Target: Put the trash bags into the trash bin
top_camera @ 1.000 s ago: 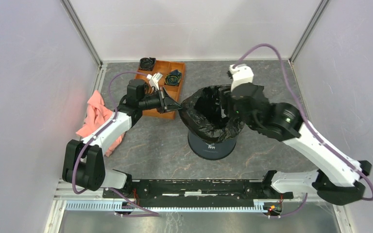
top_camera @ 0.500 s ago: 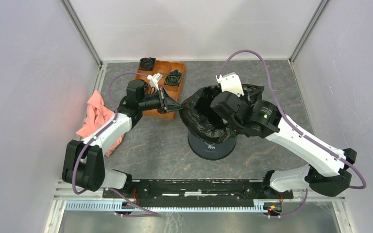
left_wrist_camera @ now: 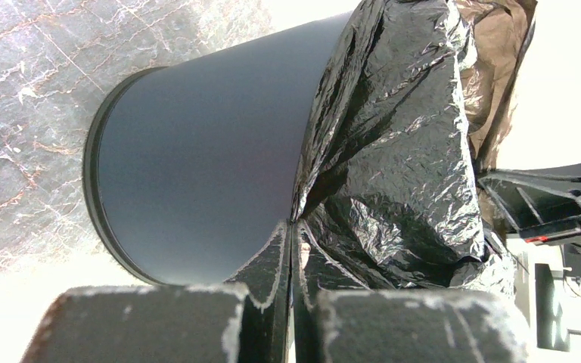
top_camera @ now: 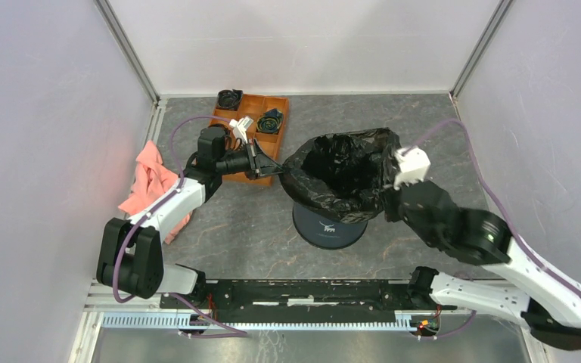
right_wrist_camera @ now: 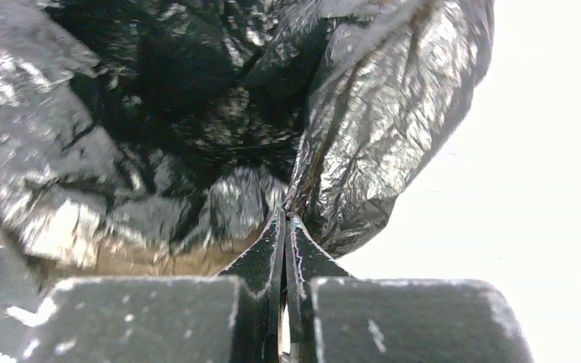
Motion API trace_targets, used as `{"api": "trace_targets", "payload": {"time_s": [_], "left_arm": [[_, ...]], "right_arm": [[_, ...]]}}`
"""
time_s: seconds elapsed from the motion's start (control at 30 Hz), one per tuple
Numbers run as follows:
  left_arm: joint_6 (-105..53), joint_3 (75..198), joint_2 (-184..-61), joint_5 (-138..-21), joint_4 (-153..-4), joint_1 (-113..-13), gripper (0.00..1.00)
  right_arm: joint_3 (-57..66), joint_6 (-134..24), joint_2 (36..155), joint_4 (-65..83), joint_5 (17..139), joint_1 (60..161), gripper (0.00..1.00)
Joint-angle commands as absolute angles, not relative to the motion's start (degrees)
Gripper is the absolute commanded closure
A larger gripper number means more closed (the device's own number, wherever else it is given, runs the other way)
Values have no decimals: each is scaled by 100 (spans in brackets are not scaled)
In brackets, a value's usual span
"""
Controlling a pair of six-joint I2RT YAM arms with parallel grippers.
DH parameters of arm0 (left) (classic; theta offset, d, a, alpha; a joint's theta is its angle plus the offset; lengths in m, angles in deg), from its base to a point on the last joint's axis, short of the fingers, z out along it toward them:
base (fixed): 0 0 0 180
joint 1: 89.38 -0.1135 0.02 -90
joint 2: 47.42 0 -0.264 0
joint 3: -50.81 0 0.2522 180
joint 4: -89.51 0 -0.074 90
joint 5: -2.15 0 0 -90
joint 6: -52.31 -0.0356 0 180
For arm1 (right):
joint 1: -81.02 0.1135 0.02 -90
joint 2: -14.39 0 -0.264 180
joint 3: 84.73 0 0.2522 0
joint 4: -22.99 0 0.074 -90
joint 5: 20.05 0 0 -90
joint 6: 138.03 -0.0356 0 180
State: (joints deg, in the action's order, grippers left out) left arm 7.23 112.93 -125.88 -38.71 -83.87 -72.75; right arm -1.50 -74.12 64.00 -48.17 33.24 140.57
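One black trash bag (top_camera: 340,170), one navy bin (top_camera: 329,227), one orange tray (top_camera: 251,104), two black spiral rolls (top_camera: 229,98), one pink cloth (top_camera: 151,181).

Black film, navy plastic, grey stone
Glossy black trash bag (top_camera: 340,170); dark navy trash bin (top_camera: 314,223), white logo; grey veined tabletop (top_camera: 250,227); pink cloth (top_camera: 150,178); orange tray (top_camera: 271,147).

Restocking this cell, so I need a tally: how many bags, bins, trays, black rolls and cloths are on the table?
bag: 1
bin: 1
tray: 1
black rolls: 2
cloth: 1
total: 6
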Motion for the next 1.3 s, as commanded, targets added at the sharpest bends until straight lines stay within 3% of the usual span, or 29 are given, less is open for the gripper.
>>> {"api": "trace_targets", "payload": {"time_s": [0.0,0.23,0.7,0.8,0.97,1.03,1.1,1.17,1.27], "left_arm": [[852,11378,-12378,-3838,-8418,-7259,98],[877,11137,-12235,-3759,-8382,-7250,98],[534,10685,-12244,-4357,-8152,-7029,98],[829,10587,-12482,-4445,-8587,-6879,98],[951,10671,-12839,-4662,-8856,-6768,98],[878,10680,-12907,-4760,-8800,-6775,98],[864,10684,-12953,-4748,-8791,-6768,98],[827,10682,-12941,-4720,-8754,-6772,98],[736,10719,-12875,-4784,-8634,-6772,98]], "right_arm": [[-1260,-7520,5158,-3368,4145,14076,100],[-2667,-7925,3944,-2837,3802,14080,99],[-3897,-8824,4950,-3135,2104,14074,94],[-4213,-8772,5236,-2761,2053,14063,78],[-3916,-8753,6169,-2995,1801,13933,72],[-3601,-8643,6270,-3306,1838,13919,62],[-3119,-8154,6148,-3523,2373,13919,53],[-2629,-7559,5883,-3620,3296,13921,32],[-1931,-6999,5694,-4116,4222,13926,22]]}}
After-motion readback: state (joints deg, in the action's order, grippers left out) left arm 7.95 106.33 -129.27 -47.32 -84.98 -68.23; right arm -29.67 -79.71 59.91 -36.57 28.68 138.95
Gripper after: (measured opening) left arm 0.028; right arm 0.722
